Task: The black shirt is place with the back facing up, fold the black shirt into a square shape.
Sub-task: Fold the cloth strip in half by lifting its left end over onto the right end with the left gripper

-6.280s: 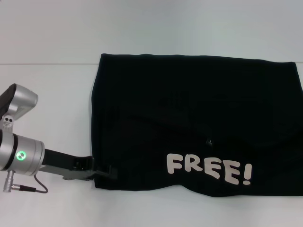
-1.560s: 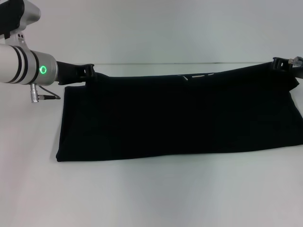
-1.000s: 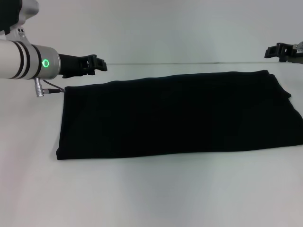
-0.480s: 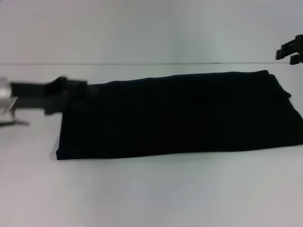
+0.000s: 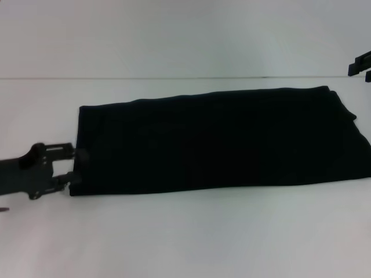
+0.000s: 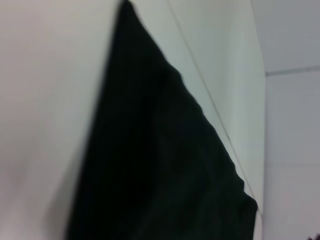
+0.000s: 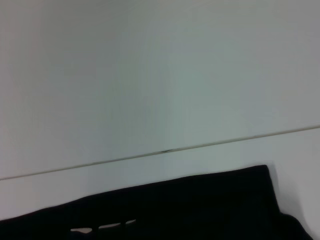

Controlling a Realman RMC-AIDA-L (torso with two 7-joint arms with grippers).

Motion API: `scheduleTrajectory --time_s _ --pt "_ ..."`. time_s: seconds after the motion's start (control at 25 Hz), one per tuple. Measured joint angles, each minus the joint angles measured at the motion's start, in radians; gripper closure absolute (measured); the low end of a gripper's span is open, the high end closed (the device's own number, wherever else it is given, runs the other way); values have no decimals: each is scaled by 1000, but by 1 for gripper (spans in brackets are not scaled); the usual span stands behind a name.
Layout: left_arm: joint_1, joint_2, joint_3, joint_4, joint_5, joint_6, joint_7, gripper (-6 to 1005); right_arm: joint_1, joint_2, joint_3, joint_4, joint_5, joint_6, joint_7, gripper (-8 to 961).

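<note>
The black shirt lies flat on the white table, folded into a long band running left to right, plain side up. It also shows in the left wrist view and in the right wrist view, where thin slivers of white lettering peek from its far edge. My left gripper is low at the shirt's near left corner, open, both fingertips reaching over the left edge. My right gripper hangs open and empty above the far right corner, mostly out of frame.
The white table stretches in front of the shirt. A seam runs just behind the shirt, with more white table beyond. The shirt's right end reaches the head view's right border.
The near half of the shirt was lifted and folded back over the far half, hiding the lettering, then released. My left gripper swung from the far left corner down to the near left corner. My right gripper drew back to the right.
</note>
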Motion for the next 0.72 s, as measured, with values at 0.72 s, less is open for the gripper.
scheduleTrajectory --time_s 0.72 --pt "30 -15 -8 -120 29 -172 -87 410 -8 3 -23 -2 -2 36 -4 476"
